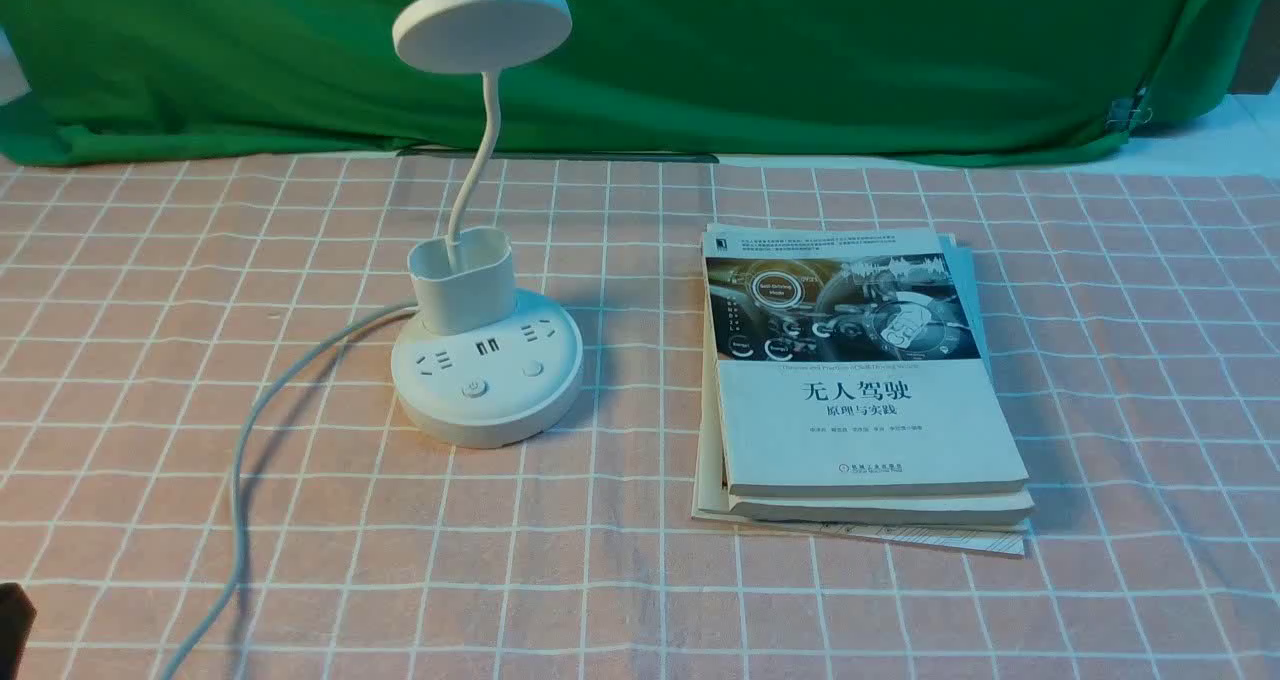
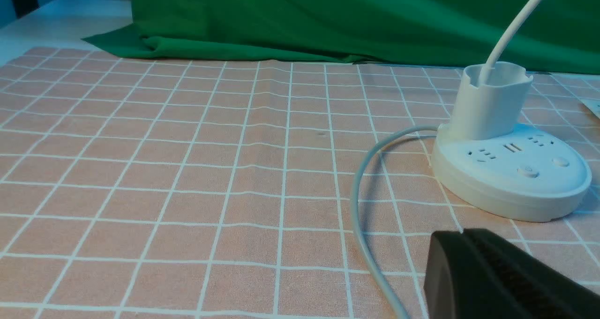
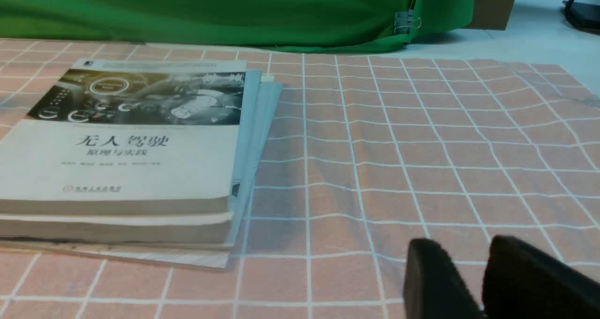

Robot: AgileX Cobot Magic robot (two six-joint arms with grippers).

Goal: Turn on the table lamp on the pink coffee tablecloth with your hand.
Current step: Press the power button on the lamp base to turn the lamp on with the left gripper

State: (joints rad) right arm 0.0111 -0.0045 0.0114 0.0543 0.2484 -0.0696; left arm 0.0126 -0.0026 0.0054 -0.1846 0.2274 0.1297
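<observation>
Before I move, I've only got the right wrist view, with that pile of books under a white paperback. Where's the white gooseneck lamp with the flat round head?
Observer: The white gooseneck lamp with the flat round head stands to the left of the pile of books.
Operator: Which button on its base has the power mark?
Observer: The left one of the two, the small round white power button.
Operator: And the black left end effector, open or shut?
Observer: The black left end effector is shut, its fingertips together.
</observation>
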